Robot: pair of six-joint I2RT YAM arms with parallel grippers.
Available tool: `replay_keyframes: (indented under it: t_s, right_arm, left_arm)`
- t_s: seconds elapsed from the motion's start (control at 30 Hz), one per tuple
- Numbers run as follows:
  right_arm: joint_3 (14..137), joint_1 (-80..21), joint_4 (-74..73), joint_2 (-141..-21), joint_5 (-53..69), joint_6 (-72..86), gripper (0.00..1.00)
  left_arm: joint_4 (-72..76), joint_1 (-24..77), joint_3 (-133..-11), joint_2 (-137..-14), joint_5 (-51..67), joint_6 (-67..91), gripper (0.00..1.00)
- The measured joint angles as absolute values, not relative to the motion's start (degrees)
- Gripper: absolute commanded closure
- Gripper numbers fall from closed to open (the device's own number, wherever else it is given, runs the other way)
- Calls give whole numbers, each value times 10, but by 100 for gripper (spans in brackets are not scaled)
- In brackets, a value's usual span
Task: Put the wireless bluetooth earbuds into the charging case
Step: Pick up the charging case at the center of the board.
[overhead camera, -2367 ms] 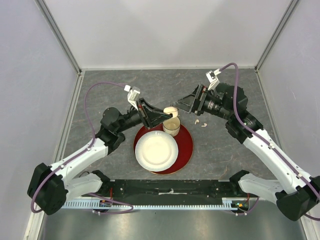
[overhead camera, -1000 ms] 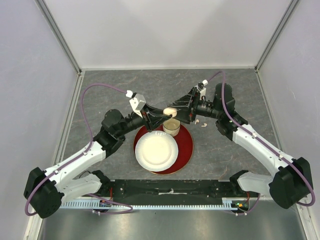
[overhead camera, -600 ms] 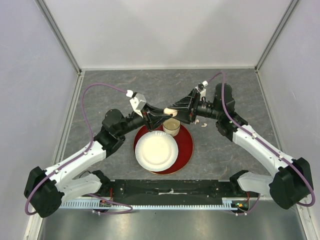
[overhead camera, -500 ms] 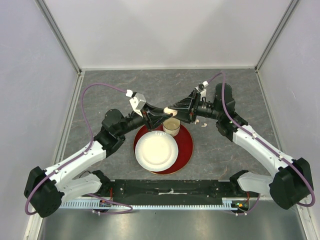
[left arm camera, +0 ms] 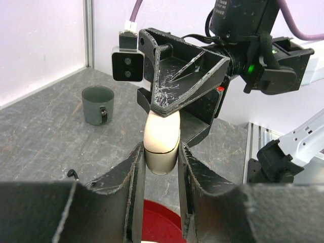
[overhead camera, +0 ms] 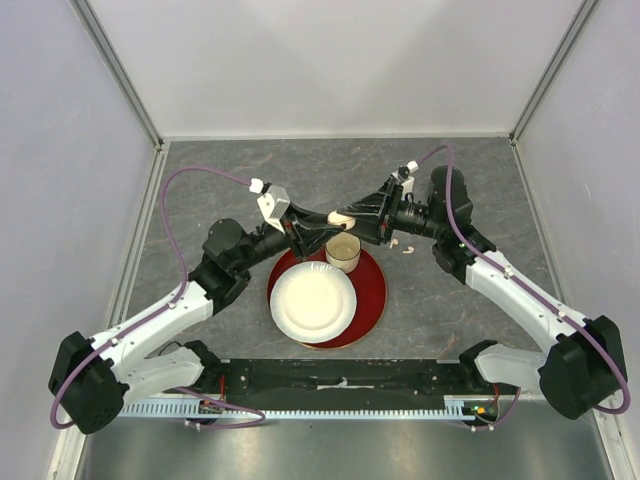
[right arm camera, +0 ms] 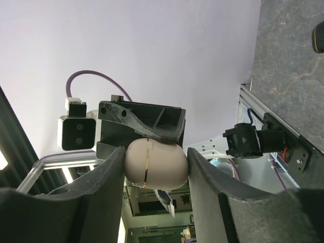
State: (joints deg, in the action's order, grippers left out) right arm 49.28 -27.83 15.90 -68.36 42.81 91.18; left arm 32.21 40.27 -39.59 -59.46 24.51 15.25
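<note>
Over grey tabletop [overhead camera: 200, 170], above the paper cup [overhead camera: 343, 253], left gripper [left arm camera: 160, 152] and right gripper [right arm camera: 154, 162] each pinch the charging case [left arm camera: 162, 142], likely to open it

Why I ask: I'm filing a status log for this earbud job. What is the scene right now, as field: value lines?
charging case: cream, lid closed, held in the air near the paper cup
left gripper: jaws shut on the charging case
right gripper: jaws shut on the charging case
white earbuds: loose on the table, on the right arm's side of the paper cup
paper cup: upright on the red tray, beside the white plate
black earbuds: cannot tell
</note>
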Motion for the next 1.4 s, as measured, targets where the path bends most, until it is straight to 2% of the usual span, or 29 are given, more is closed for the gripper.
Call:
replay_keyframes:
  t_s: [0.6, 1.4]
  right_arm:
    - [473, -264, 232, -683, 425, 964, 71]
    - [452, -276, 292, -680, 441, 999, 71]
  left_arm:
    - [445, 420, -384, -639, 215, 163, 63]
    - [506, 453, -383, -675, 194, 177, 60]
